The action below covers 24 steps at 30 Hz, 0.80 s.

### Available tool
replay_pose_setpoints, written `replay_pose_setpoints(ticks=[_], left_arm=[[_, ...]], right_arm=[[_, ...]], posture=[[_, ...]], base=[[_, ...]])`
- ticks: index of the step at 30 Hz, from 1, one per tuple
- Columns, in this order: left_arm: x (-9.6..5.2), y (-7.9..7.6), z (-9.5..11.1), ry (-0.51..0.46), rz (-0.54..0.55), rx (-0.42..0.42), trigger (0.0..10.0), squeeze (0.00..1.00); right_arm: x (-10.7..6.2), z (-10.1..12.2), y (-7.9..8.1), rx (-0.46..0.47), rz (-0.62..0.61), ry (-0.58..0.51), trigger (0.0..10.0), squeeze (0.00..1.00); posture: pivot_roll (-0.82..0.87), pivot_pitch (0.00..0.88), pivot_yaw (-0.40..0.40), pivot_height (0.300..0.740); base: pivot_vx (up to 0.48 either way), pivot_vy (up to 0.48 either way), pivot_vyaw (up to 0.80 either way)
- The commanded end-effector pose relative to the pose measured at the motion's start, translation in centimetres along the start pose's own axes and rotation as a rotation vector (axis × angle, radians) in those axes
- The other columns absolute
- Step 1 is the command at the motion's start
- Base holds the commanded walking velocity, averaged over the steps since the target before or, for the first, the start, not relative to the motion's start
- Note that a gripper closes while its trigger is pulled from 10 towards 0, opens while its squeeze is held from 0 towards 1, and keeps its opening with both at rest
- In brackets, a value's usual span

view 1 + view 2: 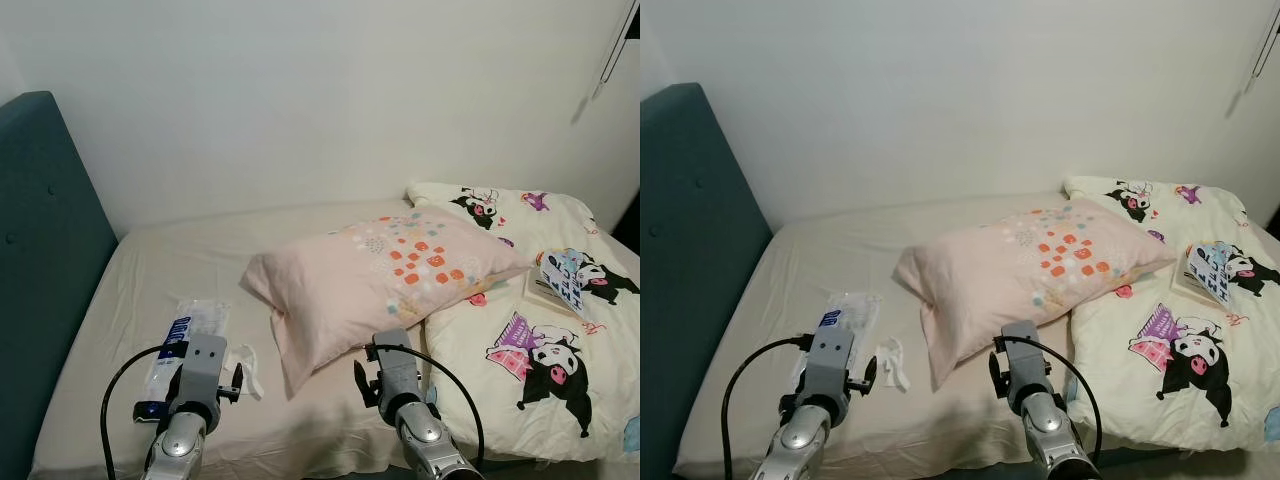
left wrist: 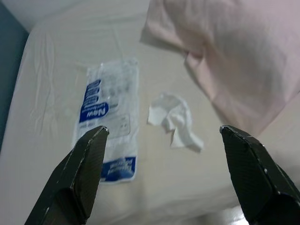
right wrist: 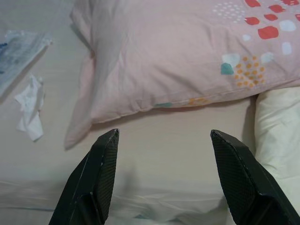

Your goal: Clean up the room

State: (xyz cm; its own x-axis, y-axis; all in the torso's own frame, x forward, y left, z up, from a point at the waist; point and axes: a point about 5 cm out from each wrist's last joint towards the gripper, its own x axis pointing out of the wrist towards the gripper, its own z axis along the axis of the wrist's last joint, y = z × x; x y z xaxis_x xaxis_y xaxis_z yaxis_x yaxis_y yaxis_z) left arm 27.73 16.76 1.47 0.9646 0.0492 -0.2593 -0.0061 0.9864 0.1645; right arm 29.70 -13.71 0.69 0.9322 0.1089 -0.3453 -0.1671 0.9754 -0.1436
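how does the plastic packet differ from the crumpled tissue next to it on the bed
The plastic packet lies flat, long and rectangular; the crumpled tissue is bunched up and irregular. The packet is clear with blue print; the tissue is plain white. The packet is clearly larger. Both lie on the bed sheet beside the pink pillow.

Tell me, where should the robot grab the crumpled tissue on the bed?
Probably its raised, bunched middle. The tissue lies loose on the sheet, between the packet and pillow, so the open left gripper could come straight down and pinch across the narrow width.
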Motion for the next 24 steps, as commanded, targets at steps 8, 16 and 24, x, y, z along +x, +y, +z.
replay_pose_setpoints(ticks=[8,16,24], left_arm=[[-0.12,0.22,-0.25,0.012,-0.001,-0.017,10.0,0.00],[-0.03,0.09,-0.14,0.007,-0.006,-0.014,10.0,0.00],[0.03,0.17,-0.01,0.003,-0.008,-0.016,10.0,0.00]], right_arm=[[-0.07,-0.35,0.16,-0.006,0.010,0.021,10.0,0.00],[-0.09,-0.33,0.39,-0.002,0.013,0.017,10.0,0.00],[-0.06,-0.26,0.38,0.003,0.012,0.015,10.0,0.00]], posture=[[0.00,0.000,-0.002,0.740],[-0.01,0.000,0.000,0.740],[-0.01,0.000,0.001,0.740]], base=[[0.000,0.000,0.00],[0.000,0.119,0.00],[0.000,0.405,0.00]])
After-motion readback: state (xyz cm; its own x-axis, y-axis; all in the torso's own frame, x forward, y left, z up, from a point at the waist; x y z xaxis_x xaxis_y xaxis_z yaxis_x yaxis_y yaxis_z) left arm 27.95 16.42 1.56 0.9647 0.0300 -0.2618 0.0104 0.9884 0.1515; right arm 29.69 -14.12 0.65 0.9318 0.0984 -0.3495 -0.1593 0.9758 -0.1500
